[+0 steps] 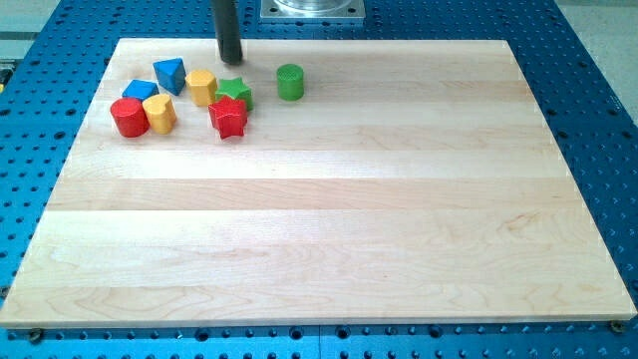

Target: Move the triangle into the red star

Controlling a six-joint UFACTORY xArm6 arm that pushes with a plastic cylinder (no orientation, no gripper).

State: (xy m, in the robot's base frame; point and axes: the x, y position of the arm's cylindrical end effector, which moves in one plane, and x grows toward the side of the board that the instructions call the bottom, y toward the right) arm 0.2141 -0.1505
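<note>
Wooden board (329,199) fills most of the view and reaches nearest the camera at the view's bottom; it rests on a blue perforated table (598,100). All blocks sit in the board's upper-left part.

Landmark: the red star (228,117).

- My tip (231,60) stands above the red star, toward the view's top, well clear of it. It is a plain rod end with no jaws, so no open or closed state applies.
- Red cylinder (128,117): far to the star's left.
- Blue triangle (169,75): up and to the left of the star, apart from it, and to the lower left of my tip, not touching it.
- Blue block (140,91), shape unclear: left of the star, beside the triangle.
- Yellow block (159,113): left of the star, touching the red cylinder.
- Second yellow block (201,87): just up-left of the star.
- Green star (235,92): directly behind the red star, touching it.
- Green cylinder (290,81): up and to the right, apart.
</note>
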